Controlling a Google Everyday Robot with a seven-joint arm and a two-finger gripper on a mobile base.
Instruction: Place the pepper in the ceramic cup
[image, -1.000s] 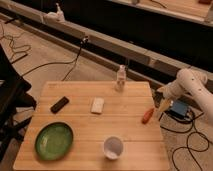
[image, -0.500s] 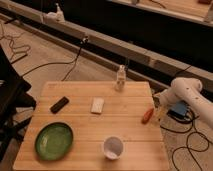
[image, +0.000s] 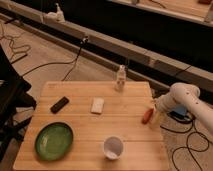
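The small tapered red-orange pepper (image: 146, 116) lies at the wooden tabletop's (image: 125, 122) right edge; the gripper (image: 155, 116) sits just beside it, its jaws open; a glancing nudge could roll the pepper off, away from the small round white ceramic cup (image: 113, 147) near the front edge.

Gripper (image: 154, 111) at right edge of table (image: 85, 130), just beside pepper (image: 146, 117); ceramic cup (image: 113, 147) well apart, near front edge.
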